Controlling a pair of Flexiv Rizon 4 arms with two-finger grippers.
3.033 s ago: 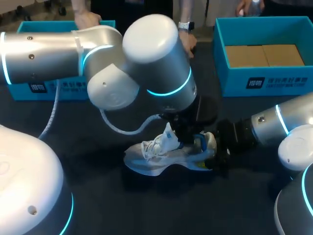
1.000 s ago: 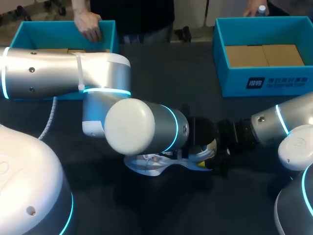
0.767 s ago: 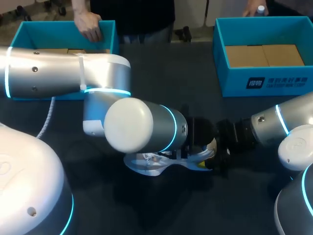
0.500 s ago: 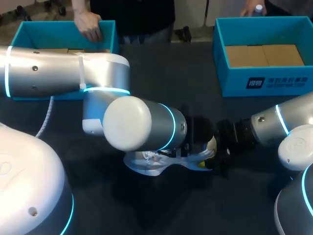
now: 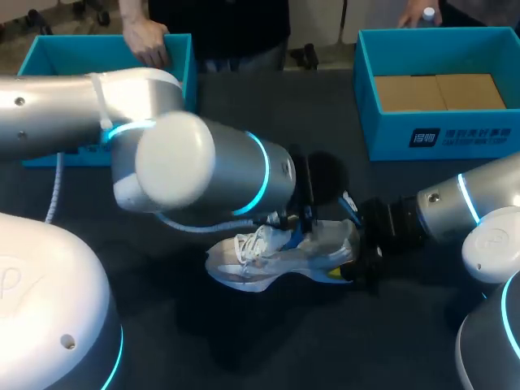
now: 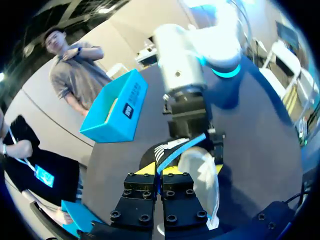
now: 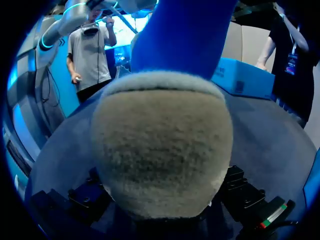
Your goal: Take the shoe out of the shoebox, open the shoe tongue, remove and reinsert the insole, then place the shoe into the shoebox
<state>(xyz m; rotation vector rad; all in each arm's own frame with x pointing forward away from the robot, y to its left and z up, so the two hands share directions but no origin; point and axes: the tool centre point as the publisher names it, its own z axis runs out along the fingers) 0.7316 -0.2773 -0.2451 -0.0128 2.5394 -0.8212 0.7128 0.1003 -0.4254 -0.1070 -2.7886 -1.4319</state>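
Blue insole [image 6: 182,146] partly out of the shoe [image 5: 268,256], at the middle of the table [image 5: 244,341]
Our left gripper [image 6: 160,172] pinches the thin edge of the insole, and our right gripper [image 5: 367,246] clamps the shoe's heel. We think the insole may slip free, because the pinch takes only its edge, or the shoe may tilt if the pull goes sideways.

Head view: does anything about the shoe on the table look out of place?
A thin blue insole sticks partway out of the white mesh sneaker, pinched in the left tool. It looks mid-removal rather than damaged, and nothing else stands out.
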